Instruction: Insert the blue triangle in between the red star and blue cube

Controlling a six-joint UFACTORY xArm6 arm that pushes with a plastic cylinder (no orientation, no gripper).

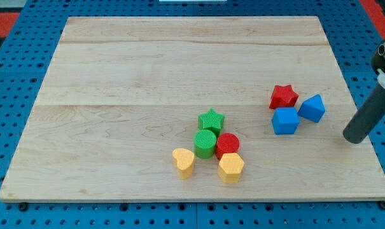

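Note:
The red star point(283, 96) lies on the wooden board at the view's right. The blue cube point(285, 120) sits just below it, almost touching. The blue triangle point(312, 108) lies right beside both, to their right, touching or nearly touching the cube's upper right. My tip point(354, 137) is the lower end of the dark rod coming in from the view's right edge. It stands to the right of and a little below the blue triangle, apart from it.
A cluster sits at the lower middle: a green star point(211, 119), a green cylinder point(205, 143), a red cylinder point(228, 144), a yellow heart point(183, 161) and a yellow hexagon point(231, 166). The board's right edge point(364, 127) is close to my tip.

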